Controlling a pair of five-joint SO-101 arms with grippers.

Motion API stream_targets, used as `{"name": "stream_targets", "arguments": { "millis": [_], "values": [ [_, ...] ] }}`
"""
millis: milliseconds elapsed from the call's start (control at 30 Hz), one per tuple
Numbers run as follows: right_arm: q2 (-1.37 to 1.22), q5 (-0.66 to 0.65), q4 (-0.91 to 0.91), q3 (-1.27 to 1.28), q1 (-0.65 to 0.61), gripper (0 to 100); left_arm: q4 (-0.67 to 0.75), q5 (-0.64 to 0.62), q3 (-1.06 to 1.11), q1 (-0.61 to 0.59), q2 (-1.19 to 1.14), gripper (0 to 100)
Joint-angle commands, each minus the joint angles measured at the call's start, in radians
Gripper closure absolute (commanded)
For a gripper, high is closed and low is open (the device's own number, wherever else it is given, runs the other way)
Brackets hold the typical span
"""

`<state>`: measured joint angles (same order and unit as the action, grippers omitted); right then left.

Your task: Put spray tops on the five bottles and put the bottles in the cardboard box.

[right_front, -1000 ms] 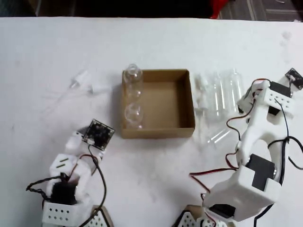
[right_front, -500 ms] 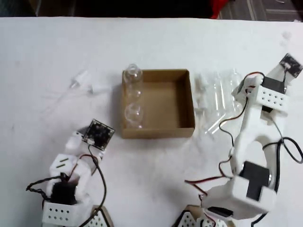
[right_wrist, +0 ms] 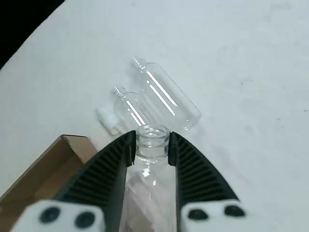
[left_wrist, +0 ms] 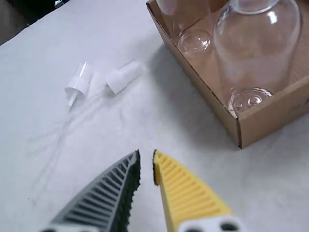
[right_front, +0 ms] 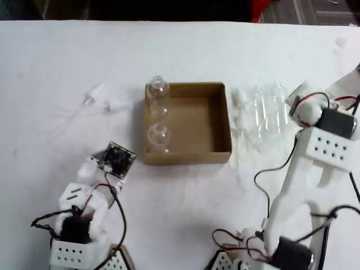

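Twofold check: found right tool [right_wrist: 150,140] clamped on a bottle [right_wrist: 152,134] by its neck, right of the cardboard box [right_front: 188,156], axis across the tool; spotted spray tops [left_wrist: 123,76] at frame left, nearer the empty, near-shut left tool [left_wrist: 146,157].

Bottles [right_front: 158,135] in box [right_front: 188,157], loose bottles [right_front: 264,112] right
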<state>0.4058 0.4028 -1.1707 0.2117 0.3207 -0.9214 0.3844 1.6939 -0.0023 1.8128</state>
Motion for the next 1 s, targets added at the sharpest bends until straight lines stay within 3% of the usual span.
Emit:
{"name": "stream_targets", "arguments": {
  "millis": [0,300,633,967],
  "values": [
    [0.113,-0.002,0.002,0.011,-0.036,98.2,-0.006,0.014,-0.002,0.012,0.013,94],
    [0.361,-0.334,0.004,0.015,-0.243,98.2,-0.006,0.014,-0.002,0.005,0.013,95],
    [0.616,-0.342,0.429,0.400,-0.282,98.2,-0.006,0.014,-0.002,0.004,0.013,95],
    [0.923,-0.342,0.929,0.904,-0.567,98.2,-0.006,0.014,-0.002,0.004,0.013,95]
  ]
}}
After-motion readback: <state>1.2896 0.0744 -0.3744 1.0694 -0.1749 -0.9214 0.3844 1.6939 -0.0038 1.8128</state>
